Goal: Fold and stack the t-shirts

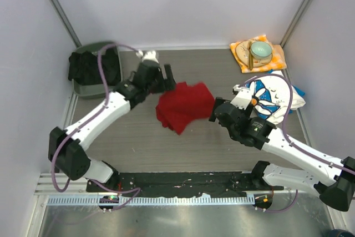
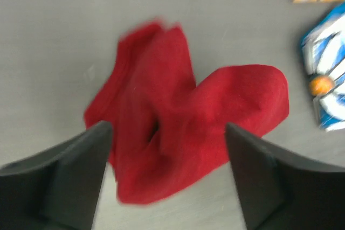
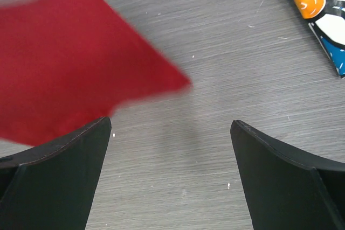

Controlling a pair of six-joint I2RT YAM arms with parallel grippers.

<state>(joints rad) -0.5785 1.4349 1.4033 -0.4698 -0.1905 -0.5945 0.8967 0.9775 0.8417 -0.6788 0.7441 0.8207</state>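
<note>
Red tee (image 1: 184, 106): loosely bunched heap near mid-table, folds uneven, not flat. It lies between the two tools.

Table (image 1: 138, 142): grey wood-grain.

Left tool (image 2: 167, 130): fingers spread wide, nothing between them. In the left wrist view it sits over the red tee, with cloth filling the gap between the fingertips. Contact cannot be told; that view is blurred. In the top view it is at the tee's far-left edge.

Right tool (image 3: 171, 124): fingers wide apart and empty, over bare table. A corner of the red tee sits just left of and beyond the fingertips, blurred, not touching them. In the top view it is at the tee's right edge.

Printed tee (image 1: 272, 95): on the table at the right, well apart from the red tee. Daisy print faces up, blue cloth shows at its right edge, and the right arm crosses over part of it.

Orange cloth (image 1: 277, 62) with a bowl (image 1: 260, 51) on it: far right corner, just beyond the printed tee.
</note>
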